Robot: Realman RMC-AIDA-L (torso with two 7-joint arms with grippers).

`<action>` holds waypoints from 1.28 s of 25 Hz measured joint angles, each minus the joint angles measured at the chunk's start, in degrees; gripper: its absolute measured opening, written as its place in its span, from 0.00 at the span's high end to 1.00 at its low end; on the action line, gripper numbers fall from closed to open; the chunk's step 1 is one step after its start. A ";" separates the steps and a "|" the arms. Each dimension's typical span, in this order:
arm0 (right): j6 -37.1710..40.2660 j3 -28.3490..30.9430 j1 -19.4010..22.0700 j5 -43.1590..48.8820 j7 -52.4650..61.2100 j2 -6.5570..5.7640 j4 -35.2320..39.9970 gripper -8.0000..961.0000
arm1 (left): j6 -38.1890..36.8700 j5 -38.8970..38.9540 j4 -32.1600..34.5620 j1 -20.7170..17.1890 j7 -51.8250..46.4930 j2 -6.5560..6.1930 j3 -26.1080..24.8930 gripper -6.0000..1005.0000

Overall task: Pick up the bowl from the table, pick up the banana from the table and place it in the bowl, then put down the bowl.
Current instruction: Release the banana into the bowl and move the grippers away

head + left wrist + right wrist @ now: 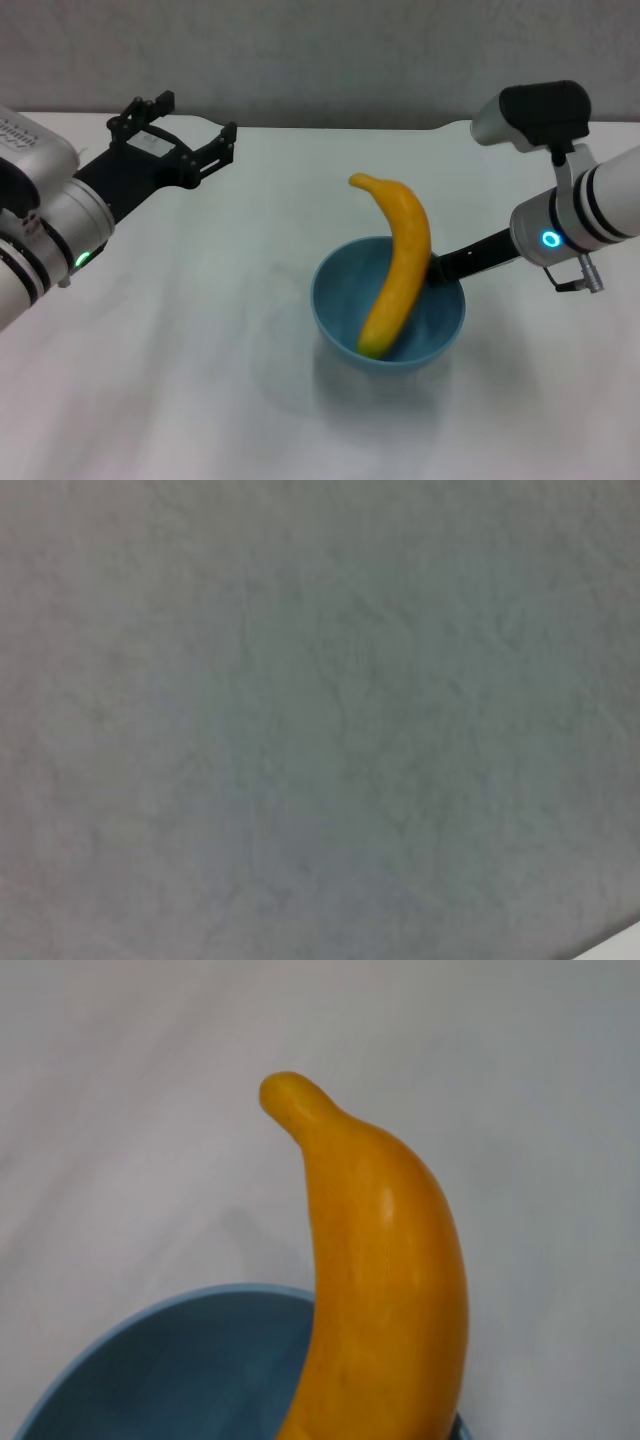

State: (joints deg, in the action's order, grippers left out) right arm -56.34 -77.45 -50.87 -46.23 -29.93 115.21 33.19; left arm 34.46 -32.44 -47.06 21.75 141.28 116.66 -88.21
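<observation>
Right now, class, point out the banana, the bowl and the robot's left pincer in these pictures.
banana [400,265]: head view, middle of its yellow body, leaning out of the bowl.
bowl [340,290]: head view, inner blue wall beside the banana.
left pincer [195,125]: head view, gap between its black fingertips, above the table.

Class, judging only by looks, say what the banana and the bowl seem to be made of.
Banana: likely plastic; its yellow-orange skin is evenly smooth, with a soft sheen and no bruises. Bowl: light blue, glossy inside, probably plastic or glazed ceramic; the look leaves that open.
</observation>
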 joint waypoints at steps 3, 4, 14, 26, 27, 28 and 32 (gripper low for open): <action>0.81 -0.43 -0.02 -0.67 -0.66 0.29 -0.94 0.89 | 0.03 0.96 0.09 -0.56 0.00 0.08 -0.16 0.11; 0.98 -0.52 -0.03 -0.99 -0.85 0.33 -1.09 0.89 | 0.14 1.58 0.22 -0.75 -0.05 0.06 -0.17 0.11; 2.65 -5.31 0.76 -5.62 -1.45 0.46 -1.82 0.88 | 1.58 3.26 1.62 -2.58 0.09 0.01 -0.46 0.11; 2.66 -6.46 1.28 -5.71 -1.47 0.64 -3.23 0.88 | 1.58 3.51 3.56 -3.75 0.15 0.17 -1.81 0.11; 2.67 -6.48 1.30 -5.71 -1.47 0.64 -3.23 0.88 | 1.57 3.84 3.73 -3.74 0.20 0.17 -1.84 0.11; 2.67 -6.48 1.34 -5.71 -1.47 0.64 -3.23 0.88 | 1.57 4.30 3.94 -3.75 0.26 0.16 -1.85 0.11; 2.54 -6.51 1.51 -5.71 -1.46 0.64 -3.25 0.88 | 1.60 6.04 4.70 -3.98 0.81 0.03 -1.89 0.11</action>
State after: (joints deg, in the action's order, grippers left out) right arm -53.79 -83.96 -49.36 -51.95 -31.39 115.84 29.94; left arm 36.06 -26.40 -42.36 17.77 142.09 116.69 -90.10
